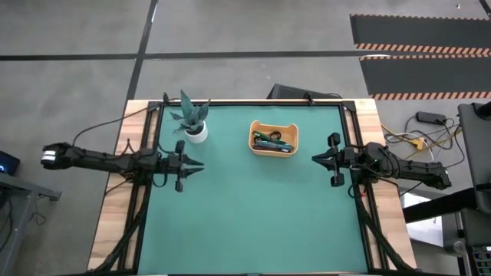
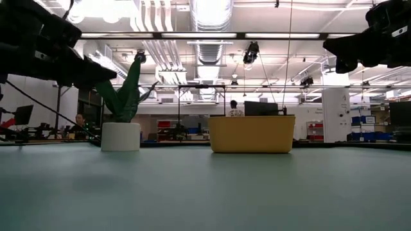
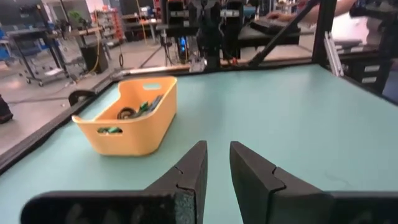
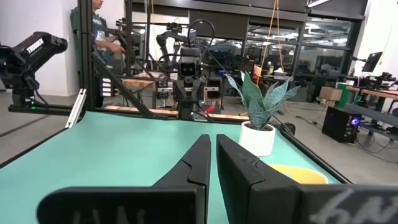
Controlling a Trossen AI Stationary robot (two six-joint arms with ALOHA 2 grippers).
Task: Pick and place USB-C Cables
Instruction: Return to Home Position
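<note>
- A teal mat (image 1: 253, 215) covers most of the wooden table.
- The left gripper (image 1: 199, 164) hangs over the mat's left side, pointing inward. Its fingers (image 3: 194, 165) stand a narrow slit apart and hold nothing.
- The right gripper (image 1: 314, 158) hangs over the right side, facing the left one. Its fingers (image 4: 198, 158) are all but touching, with nothing between them.
- Between the two and nearer the far edge, the orange tray (image 1: 274, 124) sits on the mat, well apart from both grippers.
- The cables (image 1: 273, 141) lie heaped inside the tray; green, blue and a bit of red show.
- A potted plant (image 1: 192, 119) stands left of the tray, near the far-left corner.
- Beyond the table is a workshop with racks and ceiling lights, where a person (image 4: 93, 28) stands.
</note>
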